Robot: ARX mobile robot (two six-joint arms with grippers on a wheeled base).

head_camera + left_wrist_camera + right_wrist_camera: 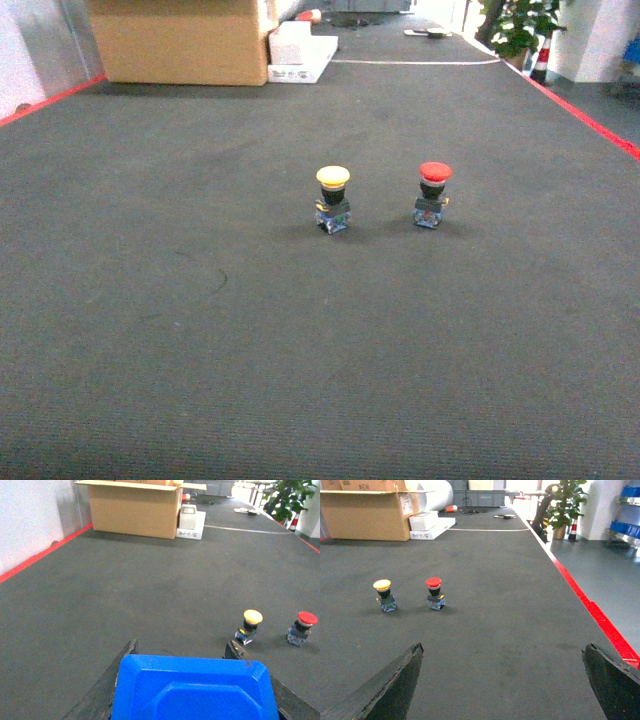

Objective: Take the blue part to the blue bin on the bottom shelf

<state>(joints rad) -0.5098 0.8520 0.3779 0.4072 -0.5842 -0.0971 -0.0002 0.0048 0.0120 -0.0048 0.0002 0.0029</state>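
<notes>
Our left gripper (192,690) pinches the blue part (195,690) between its dark fingers (107,690), low over the grey carpet (200,330). Our right gripper (502,680) hangs with jaws spread wide, nothing between them. Ahead stand a yellow-capped button (333,198) and a red-capped button (433,193), side by side. Farther back sits an open cardboard box (135,507) (we cannot see its contents) beside a smaller white box (191,521).
</notes>
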